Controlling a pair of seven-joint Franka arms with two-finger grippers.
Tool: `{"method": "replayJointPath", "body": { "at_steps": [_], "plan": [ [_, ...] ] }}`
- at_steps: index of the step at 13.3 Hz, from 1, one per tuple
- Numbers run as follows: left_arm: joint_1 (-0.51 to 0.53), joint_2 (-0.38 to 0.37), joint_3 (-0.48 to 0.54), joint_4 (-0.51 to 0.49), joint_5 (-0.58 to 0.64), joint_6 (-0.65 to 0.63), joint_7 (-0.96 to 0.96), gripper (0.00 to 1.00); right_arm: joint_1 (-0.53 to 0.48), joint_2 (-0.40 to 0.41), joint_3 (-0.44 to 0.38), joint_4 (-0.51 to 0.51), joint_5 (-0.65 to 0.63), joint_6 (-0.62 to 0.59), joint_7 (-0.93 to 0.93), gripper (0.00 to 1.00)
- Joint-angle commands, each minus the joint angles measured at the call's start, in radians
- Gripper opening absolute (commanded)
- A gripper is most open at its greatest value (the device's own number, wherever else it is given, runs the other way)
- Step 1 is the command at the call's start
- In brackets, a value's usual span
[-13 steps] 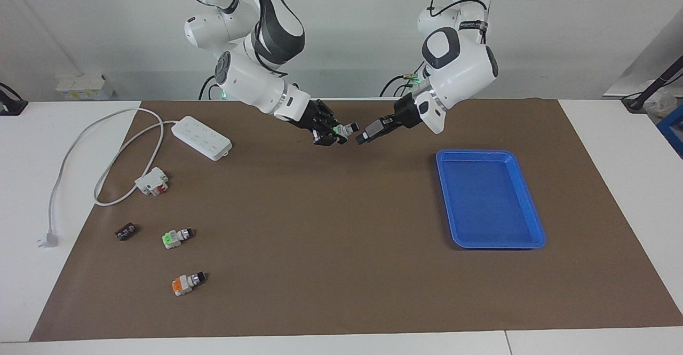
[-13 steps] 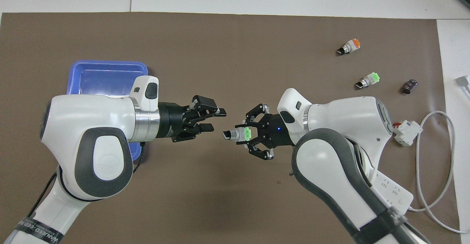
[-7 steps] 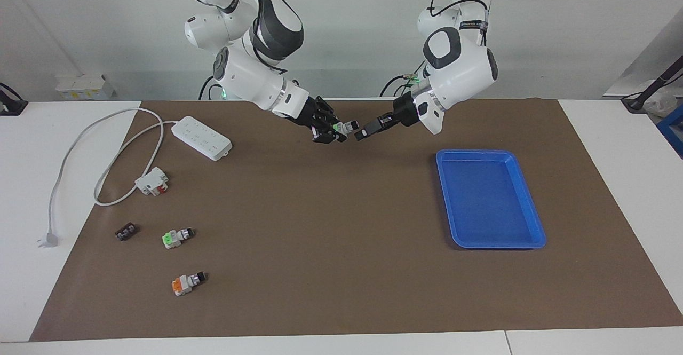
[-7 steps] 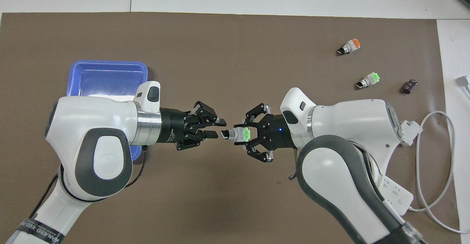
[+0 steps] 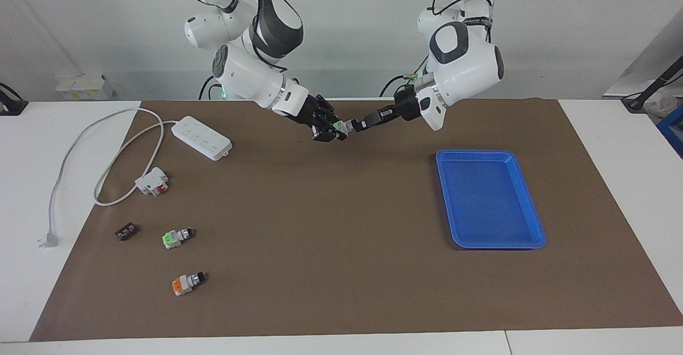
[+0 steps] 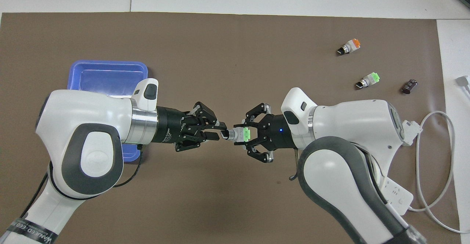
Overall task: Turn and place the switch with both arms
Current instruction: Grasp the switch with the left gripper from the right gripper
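Landmark: you work from the blue tray (image 5: 490, 199), which lies toward the left arm's end of the mat.
Switch: the switch (image 6: 237, 134) hangs in the air over bare mat, well apart from the tray, toward the right arm's end from it.
Right gripper: the right gripper (image 6: 245, 134) is clamped on the switch's green end, so the knob points toward the tray.
Left gripper: the left gripper (image 6: 219, 131) is at the knob; its fingertips sit on either side of the tip, but you cannot tell if they pinch it yet.
Step in hand: you are likely at the turn, so line the left wrist up with the switch's axis and grip the knob squarely first.
Care: keep the right hold firm; twist only, without pulling.
Spares: two more switches (image 5: 177, 236) lie on the mat, far from the tray.
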Motion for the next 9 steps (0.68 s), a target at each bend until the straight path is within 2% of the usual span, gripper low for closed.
{"method": "replayJointPath", "body": {
  "at_steps": [1, 5, 9],
  "plan": [
    [0.004, -0.010, 0.002, 0.000, -0.017, -0.023, -0.003, 0.34, 0.006, -0.029, -0.002, -0.026, 0.025, 0.013, 0.018, 0.00],
    [0.006, -0.011, 0.000, 0.018, -0.046, -0.046, -0.006, 0.25, 0.006, -0.029, -0.002, -0.026, 0.025, 0.013, 0.018, 0.00],
    [0.004, -0.011, 0.002, 0.023, -0.046, -0.052, 0.003, 0.23, 0.006, -0.030, -0.002, -0.028, 0.024, 0.013, 0.018, 0.00]
  ]
}}
